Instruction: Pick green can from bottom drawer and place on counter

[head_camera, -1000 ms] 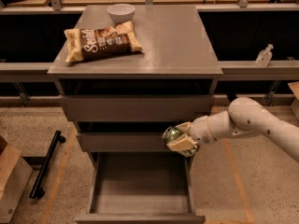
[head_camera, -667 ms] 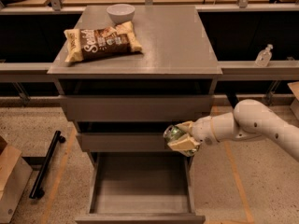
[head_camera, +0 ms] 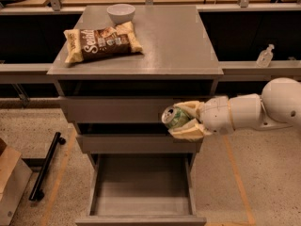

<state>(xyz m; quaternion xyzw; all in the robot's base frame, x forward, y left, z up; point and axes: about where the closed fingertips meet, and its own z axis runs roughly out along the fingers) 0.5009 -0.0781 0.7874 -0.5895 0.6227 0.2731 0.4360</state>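
While claw grips green can, above bottom drawer

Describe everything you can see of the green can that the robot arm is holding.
The green can is small, shiny metal with pale markings and a silver top. It is tipped sideways, top facing left, clamped between the two pale fingers of the end effector, one above, one below. It hangs in front of the cabinet, above the open bottom drawer, touching nothing else.
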